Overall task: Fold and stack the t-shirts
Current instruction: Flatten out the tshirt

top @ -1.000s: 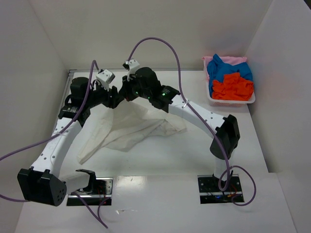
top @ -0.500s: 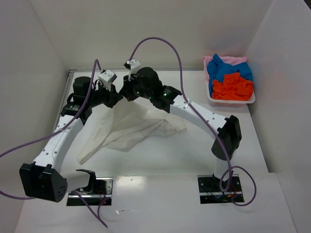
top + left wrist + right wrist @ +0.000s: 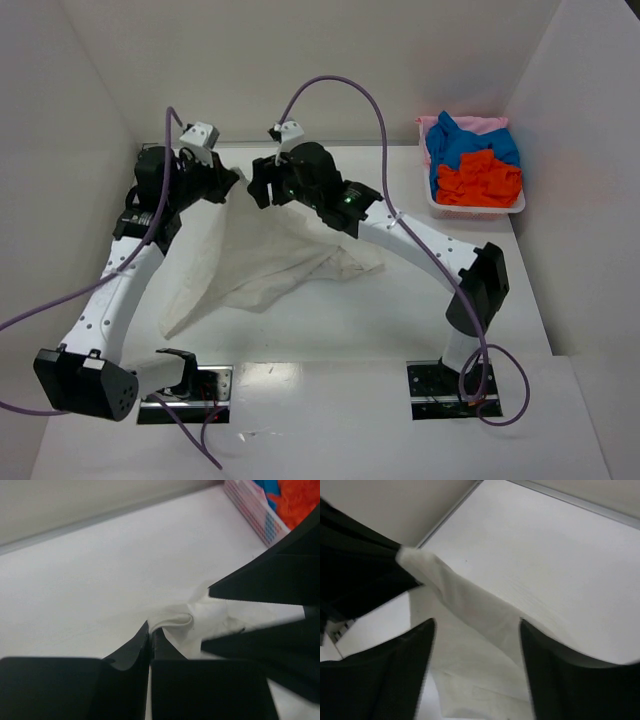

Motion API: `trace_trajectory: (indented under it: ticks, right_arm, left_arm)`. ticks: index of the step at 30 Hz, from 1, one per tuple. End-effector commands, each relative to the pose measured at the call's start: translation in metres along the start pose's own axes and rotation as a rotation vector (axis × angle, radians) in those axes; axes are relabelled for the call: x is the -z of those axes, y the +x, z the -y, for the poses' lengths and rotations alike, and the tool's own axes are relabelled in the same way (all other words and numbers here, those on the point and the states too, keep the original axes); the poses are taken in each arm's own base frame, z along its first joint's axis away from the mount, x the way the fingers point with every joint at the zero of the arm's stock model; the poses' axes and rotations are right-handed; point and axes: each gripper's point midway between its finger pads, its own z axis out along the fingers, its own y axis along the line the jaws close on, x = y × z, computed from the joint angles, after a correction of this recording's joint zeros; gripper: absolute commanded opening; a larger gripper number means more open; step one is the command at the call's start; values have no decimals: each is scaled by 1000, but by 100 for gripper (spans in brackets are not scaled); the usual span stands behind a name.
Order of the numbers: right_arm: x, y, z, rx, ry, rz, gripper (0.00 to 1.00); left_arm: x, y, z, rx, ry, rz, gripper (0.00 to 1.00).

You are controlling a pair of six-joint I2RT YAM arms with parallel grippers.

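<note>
Left wrist: off-white t-shirt corner pinched betw left claw tips.

My left arm runs up from its elbow, low beside the base, to a raised wrist at the far left. The left claw is clamped, jaws pressed together on a fold of the off-white t-shirt. My right arm arches in from the right side. The right claw faces the left one at close range, jaws standing apart, gripping nothing.
</note>
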Motion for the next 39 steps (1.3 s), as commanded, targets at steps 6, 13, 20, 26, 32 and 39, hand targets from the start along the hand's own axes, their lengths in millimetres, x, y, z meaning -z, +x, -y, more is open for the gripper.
trace_trajectory:
  ticks: [6,13,20,26,32,39]
  right_arm:
    - [47,-46,47,-42,216,192,100]
    - [65,15,128,-54,410,78,100]
    - [66,74,147,-62,441,-27,100]
    - [68,128,159,-96,483,-145,100]
    - [73,162,161,-148,490,-219,100]
    - [67,192,160,-215,495,-250,100]
  left_arm:
    - [38,-86,-30,61,-270,211,0]
    - [59,-106,-44,104,-392,246,0]
    - [63,-115,-43,123,-401,253,0]
    - [65,-115,-46,116,-420,254,0]
    - [63,-113,-51,119,-441,247,0]
    - [65,-116,-52,116,-450,269,0]
